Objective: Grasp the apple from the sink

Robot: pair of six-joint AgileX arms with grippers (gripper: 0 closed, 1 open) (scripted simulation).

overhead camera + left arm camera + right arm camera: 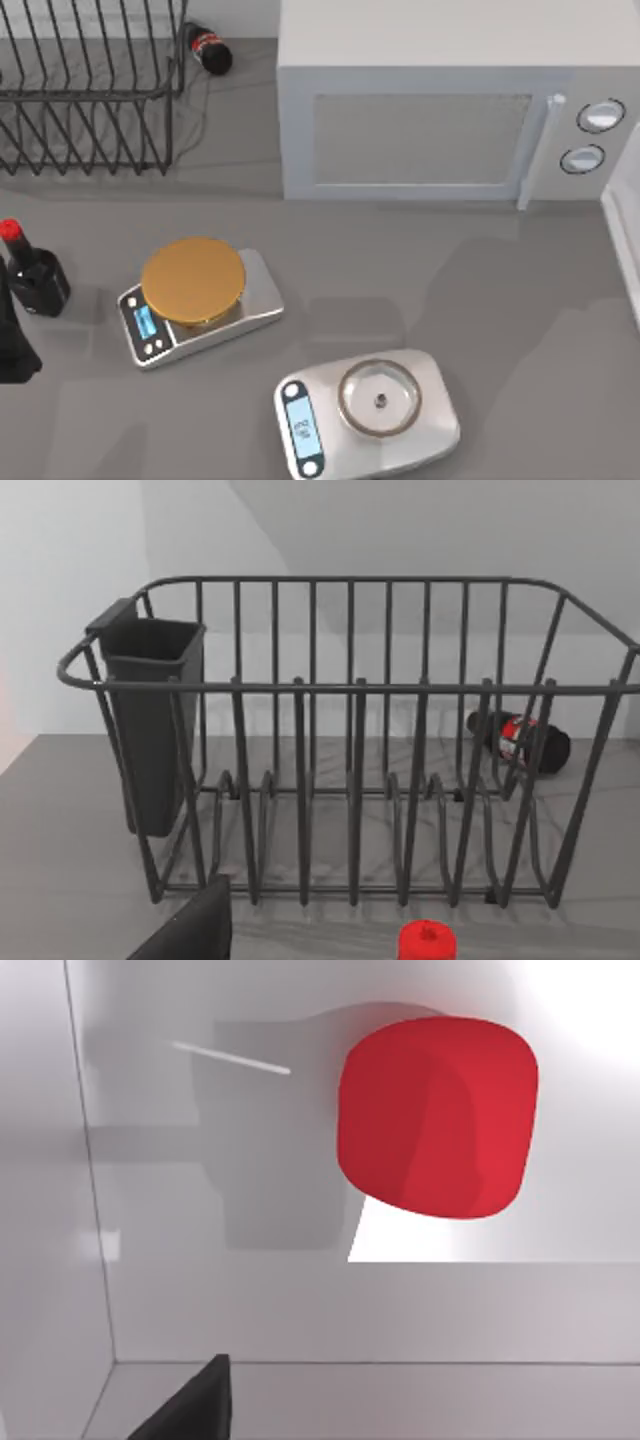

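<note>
While the left arm sits parked at the bench's left edge beside the dark bottle (35, 275), its wrist camera faces the wire rack (350, 740), with a cola bottle (520, 742) lying behind it; whether the left tool is open or closed cannot be told. Moving rightward across the bench (420, 290), a scale with a gold disc (193, 281) stands near the middle-left, a second scale with a glass dish (378, 398) sits toward the front, and the microwave (440, 110) fills the back. At the far right edge a pale rim of the sink (622, 240) is just visible.

The right wrist view looks into the white sink, where the apple (435, 1115) rests against the basin's pale surface, close below the camera. One dark finger (190, 1405) of the right tool shows at the frame's edge; its opening cannot be judged.

The step in hand appears to be the descent onto the apple. To do it well, the right tool should be centred over the fruit, fingers spread wide enough to straddle its rounded sides, then lowered straight and closed at its widest girth so the smooth skin does not slip out.
</note>
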